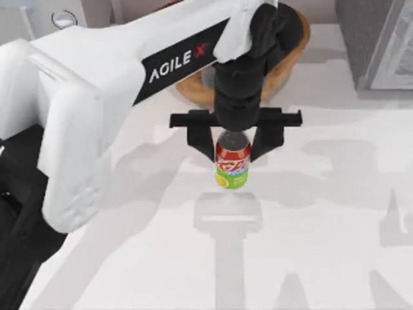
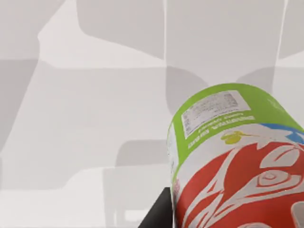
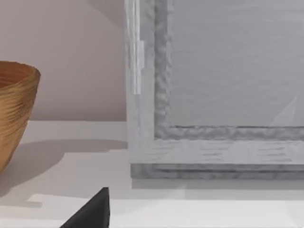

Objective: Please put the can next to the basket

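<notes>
The can (image 1: 232, 169), with its red upper band and lime-green lower part, hangs upright above the white table, its shadow lying nearer the front. My left gripper (image 1: 233, 147) is shut on its upper part, one black finger on each side. In the left wrist view the can (image 2: 237, 161) is seen close up, with bare table beneath it. The tan woven basket (image 1: 288, 59) stands just behind the can at the back of the table, mostly hidden by my left arm. The right wrist view takes in the basket (image 3: 16, 109) from the side, and a dark corner of my right gripper (image 3: 90, 213) at the picture's edge.
A grey framed panel (image 1: 381, 45) stands at the back right corner, right of the basket; it is also in the right wrist view (image 3: 213, 95). A white fixture (image 1: 61, 19) sits at the back left. Open table surface (image 1: 322, 245) spreads in front of the can.
</notes>
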